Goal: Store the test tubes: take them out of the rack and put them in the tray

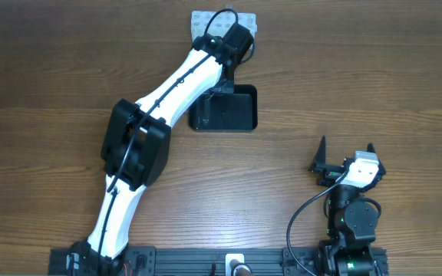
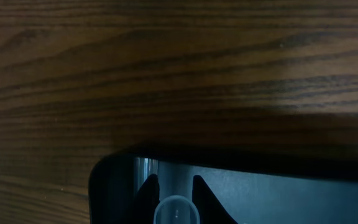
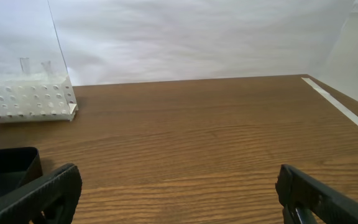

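Wood-grain table [image 1: 52, 77] with a dull sheen — glossy black plastic tray [image 1: 240, 115], white perforated plastic rack [image 3: 30, 99].

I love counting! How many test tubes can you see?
3. One test tube sits between the left gripper's fingers above the black tray; two tubes stand in the white rack. The left arm may hide others.

Dark brown wood-grain table [image 1: 374, 69], grain running side to side, a shallow black tray [image 1: 253, 107] with rounded corners lying flat on it, a white perforated rack [image 1: 199, 21] standing on the table near the tray's far side, apart from it
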